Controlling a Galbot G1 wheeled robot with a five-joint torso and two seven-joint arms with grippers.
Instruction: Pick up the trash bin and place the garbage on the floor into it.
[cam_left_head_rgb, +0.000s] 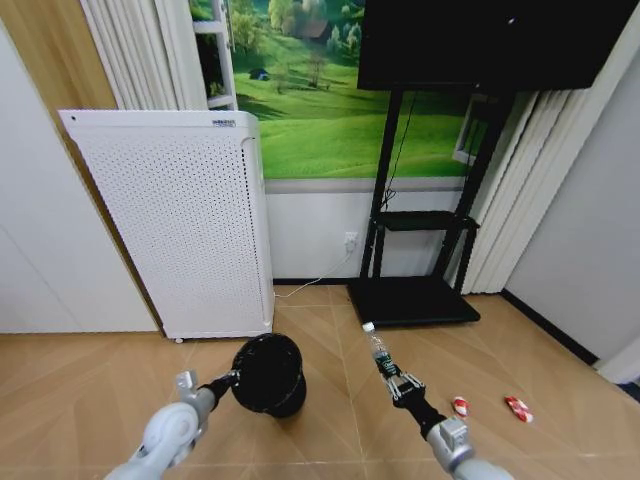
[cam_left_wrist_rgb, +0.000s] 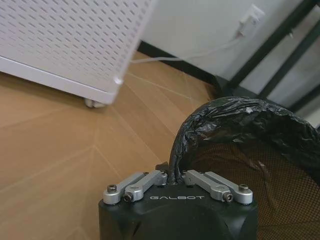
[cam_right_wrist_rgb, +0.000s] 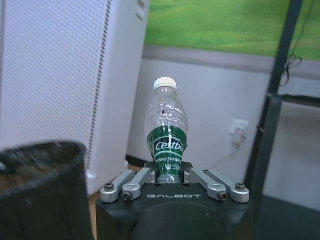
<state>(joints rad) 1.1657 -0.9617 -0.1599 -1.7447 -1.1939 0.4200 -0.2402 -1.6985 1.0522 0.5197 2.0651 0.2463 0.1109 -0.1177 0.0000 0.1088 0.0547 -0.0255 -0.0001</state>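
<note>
Plainly, the bottle (cam_right_wrist_rgb: 166, 131) in my right gripper (cam_right_wrist_rgb: 168, 176) was light, thin-walled and slick, so I pinched it low on the green label, cap pointing away from my wrist. My left gripper (cam_left_wrist_rgb: 175, 176) pinched the bag-lined rim of the trash bin (cam_left_head_rgb: 268, 373), which looked light but crinkly and slippery. Both arms reached forward, bin just left of the bottle, wrappers (cam_left_head_rgb: 460, 406) on the floor to its right.
</note>
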